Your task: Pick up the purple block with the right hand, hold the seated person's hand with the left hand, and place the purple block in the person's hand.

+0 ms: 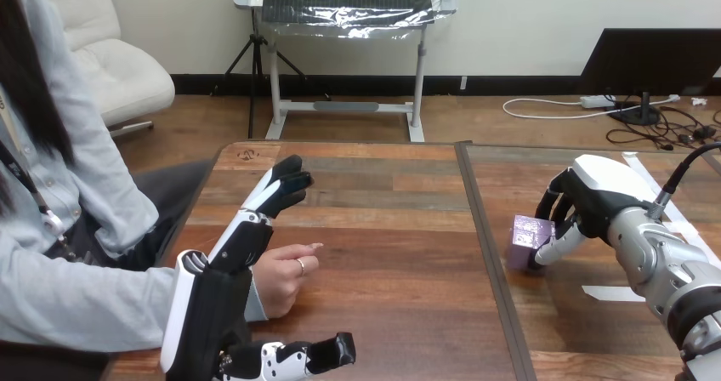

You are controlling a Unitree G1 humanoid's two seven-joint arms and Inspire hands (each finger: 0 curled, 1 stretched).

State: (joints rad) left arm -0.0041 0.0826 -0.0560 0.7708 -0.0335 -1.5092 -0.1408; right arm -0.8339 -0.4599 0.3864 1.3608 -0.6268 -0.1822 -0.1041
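Right hand (595,187), fingers and thumb curled round the purple block (525,235) at its palm's left.

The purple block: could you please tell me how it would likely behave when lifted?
The purple block looks rigid, with crisp edges, so it probably won't deform under the fingers. Its flat faces suggest it will sit steady rather than roll. It seems small beside the right hand, so likely light.

Purple block (527,235): right side hidden behind curled fingers of right robot hand (588,196) | person's hand (287,275): wrist side covered by left robot hand (223,289), contact indeterminate | both robot forearms: cut off at bottom edge.
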